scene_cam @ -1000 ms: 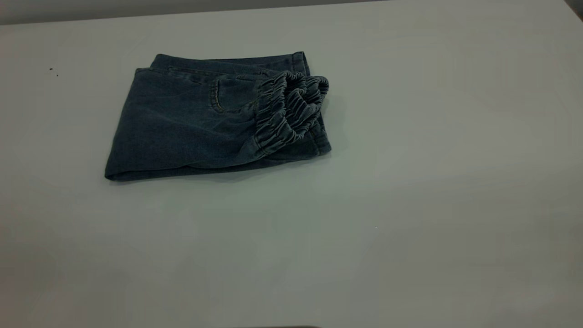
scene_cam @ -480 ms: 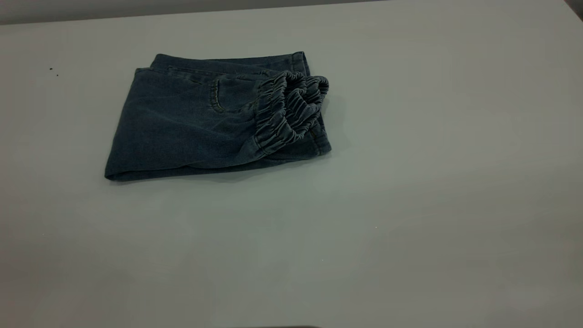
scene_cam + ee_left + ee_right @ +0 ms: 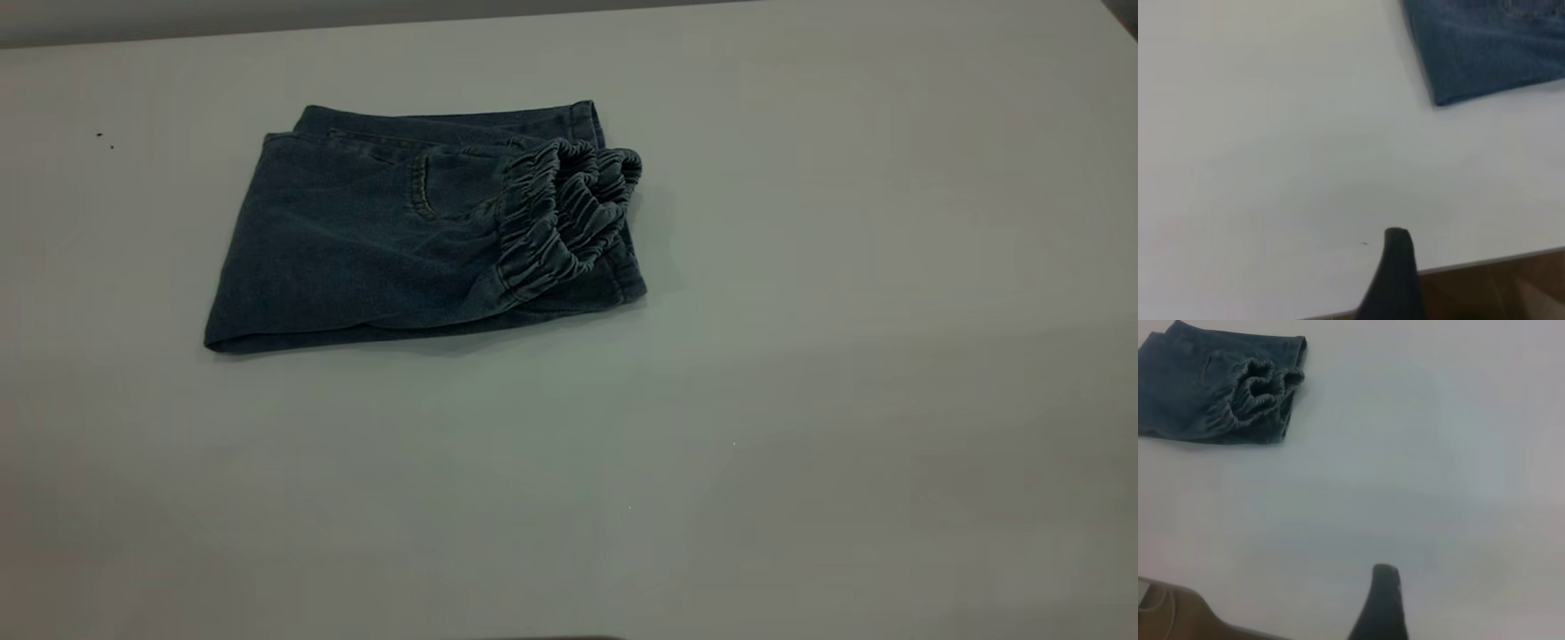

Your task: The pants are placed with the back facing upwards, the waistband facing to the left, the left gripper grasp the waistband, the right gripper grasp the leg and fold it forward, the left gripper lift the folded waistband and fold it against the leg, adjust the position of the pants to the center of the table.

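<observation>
On the far left part of the surface [image 3: 800, 400] we see the pants [image 3: 391, 240] folded into a compact bundle, gathered waistband [image 3: 564, 218] lying on top at its right end. Well apart, near the surface's edge, sit the left gripper [image 3: 1395, 280] and right gripper [image 3: 1381, 603]; we cannot tell how far either is open, and neither touches the denim.

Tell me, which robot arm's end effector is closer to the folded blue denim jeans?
Left, probably. The left end effector hangs at the off-white table edge with the folded blue denim jeans looming large; the right end effector sees them smaller, farther off.
</observation>
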{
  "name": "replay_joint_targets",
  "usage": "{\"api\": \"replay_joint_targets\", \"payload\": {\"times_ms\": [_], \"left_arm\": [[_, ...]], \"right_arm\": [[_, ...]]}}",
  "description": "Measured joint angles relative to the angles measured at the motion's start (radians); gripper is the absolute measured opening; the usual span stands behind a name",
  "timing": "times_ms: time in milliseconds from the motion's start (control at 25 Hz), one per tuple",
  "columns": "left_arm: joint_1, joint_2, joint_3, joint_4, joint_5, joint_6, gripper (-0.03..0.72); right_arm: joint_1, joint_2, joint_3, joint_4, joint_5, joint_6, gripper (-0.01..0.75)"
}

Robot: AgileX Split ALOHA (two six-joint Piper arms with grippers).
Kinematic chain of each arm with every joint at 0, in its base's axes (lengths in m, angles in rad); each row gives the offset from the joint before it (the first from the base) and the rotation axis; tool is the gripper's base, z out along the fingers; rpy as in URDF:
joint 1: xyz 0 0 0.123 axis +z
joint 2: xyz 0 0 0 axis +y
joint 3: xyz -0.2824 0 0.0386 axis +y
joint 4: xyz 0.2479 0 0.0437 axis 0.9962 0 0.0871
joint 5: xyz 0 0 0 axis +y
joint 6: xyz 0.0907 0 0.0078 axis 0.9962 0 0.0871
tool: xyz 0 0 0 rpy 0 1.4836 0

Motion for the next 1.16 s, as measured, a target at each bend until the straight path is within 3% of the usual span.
{"api": "replay_joint_targets", "payload": {"times_ms": [520, 600, 720, 1160], "left_arm": [[0.0, -0.001, 0.0, 0.0, 0.002, 0.002, 0.568], [0.0, -0.001, 0.0, 0.0, 0.002, 0.002, 0.568], [0.0, -0.001, 0.0, 0.0, 0.002, 0.002, 0.568], [0.0, -0.001, 0.0, 0.0, 0.003, 0.002, 0.568]], "right_arm": [[0.0, 0.0, 0.0, -0.007, 0.0, 0.004, 0.57], [0.0, 0.0, 0.0, -0.106, -0.006, 0.118, 0.57], [0.0, 0.0, 0.0, -0.132, -0.008, 0.151, 0.57], [0.0, 0.0, 0.0, -0.143, -0.009, 0.168, 0.57]]}}
